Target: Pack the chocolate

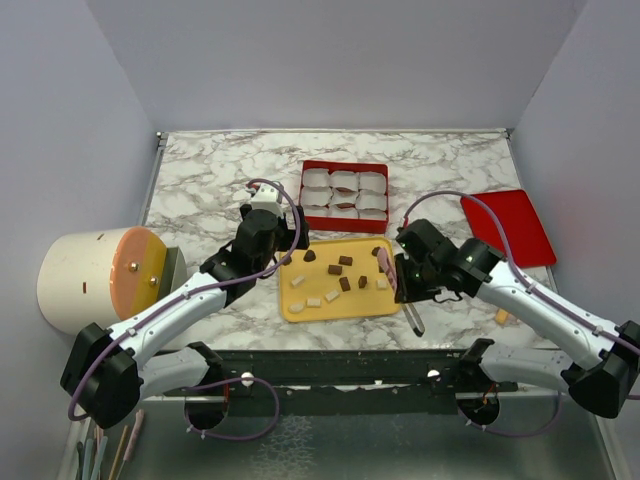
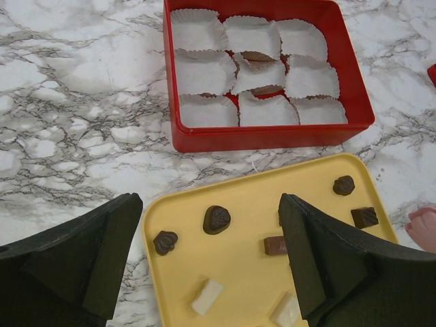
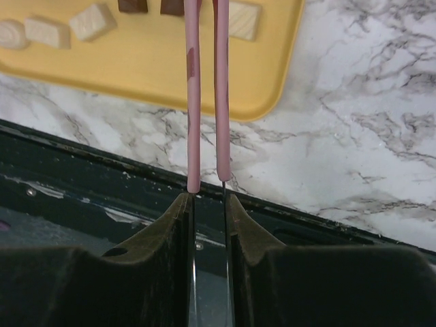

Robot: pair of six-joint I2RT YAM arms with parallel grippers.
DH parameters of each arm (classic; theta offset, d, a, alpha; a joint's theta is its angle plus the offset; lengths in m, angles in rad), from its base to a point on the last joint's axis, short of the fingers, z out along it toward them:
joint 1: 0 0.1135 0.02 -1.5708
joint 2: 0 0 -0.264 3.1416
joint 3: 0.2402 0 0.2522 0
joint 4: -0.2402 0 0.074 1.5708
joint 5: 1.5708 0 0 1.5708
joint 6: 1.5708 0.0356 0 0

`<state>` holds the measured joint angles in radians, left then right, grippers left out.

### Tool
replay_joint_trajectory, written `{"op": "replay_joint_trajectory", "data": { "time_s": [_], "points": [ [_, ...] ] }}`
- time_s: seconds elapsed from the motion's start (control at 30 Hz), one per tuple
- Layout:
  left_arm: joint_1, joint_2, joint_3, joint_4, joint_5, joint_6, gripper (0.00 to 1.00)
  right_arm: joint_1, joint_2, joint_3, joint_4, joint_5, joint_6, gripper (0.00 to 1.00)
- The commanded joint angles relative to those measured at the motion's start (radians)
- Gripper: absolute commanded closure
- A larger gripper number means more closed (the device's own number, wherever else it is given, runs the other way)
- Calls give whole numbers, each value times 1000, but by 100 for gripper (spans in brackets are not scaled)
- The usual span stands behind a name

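**A:** On the top camera, the chocolate pieces (image 1: 345, 261) are seen scattered over the yellow tray (image 1: 360, 303). The red box (image 1: 345, 166) of white paper cups (image 1: 318, 180) is set just beyond the tray's far edge.

**B:** And the hands?

**A:** The left gripper (image 1: 288, 243) is held over the tray's far-left corner. The right gripper (image 1: 405, 278) is placed at the tray's right edge, and pink-tipped tongs (image 1: 385, 265) are clamped in it.

**B:** Over to the left wrist.

**A:** The jaws are spread wide and nothing is held. A domed dark piece (image 2: 216, 219) is framed almost under the gap, with another just to its left. Pale blocks (image 2: 206, 298) are seen nearer the camera. The box is found straight ahead, past the tray's rim, and something brown is glimpsed among its middle cups.

**B:** Right wrist now.

**A:** The fingers are drawn narrow on the tongs' handle. The two pink arms are carried straight away from the hand, over the table's near edge and onto the tray, almost touching each other. The tips are cut off at the top of the picture, so it cannot be told whether a piece is pinched.

**B:** So what is the next move turned on?

**A:** The tongs' long axis is lined up near-to-far along the tray's right side, so the dark pieces there are judged nearest the right arm. From those tips the box is reached farther away and to the left.
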<state>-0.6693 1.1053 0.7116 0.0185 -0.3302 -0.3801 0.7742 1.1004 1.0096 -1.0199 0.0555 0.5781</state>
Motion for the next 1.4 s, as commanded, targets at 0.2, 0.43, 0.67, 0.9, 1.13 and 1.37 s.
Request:
{"op": "replay_joint_trajectory", "data": {
  "time_s": [0.2, 0.43, 0.67, 0.9, 1.13, 1.37],
  "points": [
    [-4, 10, 38, -15, -29, 24, 8, 135, 52, -40, -30, 97, 79, 83],
    [-3, 17, 36, -17, -26, 23, 8, 201, 122, -14, -37, 116, 107, 78],
    [-3, 17, 31, -17, -25, 18, 8, 219, 133, 27, -45, 107, 117, 69],
    [-4, 21, 30, -17, -21, 13, 9, 233, 149, 41, -42, 87, 117, 64],
    [-5, 15, 28, -17, -29, 13, 10, 240, 167, 47, -47, 84, 119, 63],
    [-5, 17, 25, -15, -25, 10, 10, 246, 191, 56, -52, 87, 122, 62]
  ]
}}
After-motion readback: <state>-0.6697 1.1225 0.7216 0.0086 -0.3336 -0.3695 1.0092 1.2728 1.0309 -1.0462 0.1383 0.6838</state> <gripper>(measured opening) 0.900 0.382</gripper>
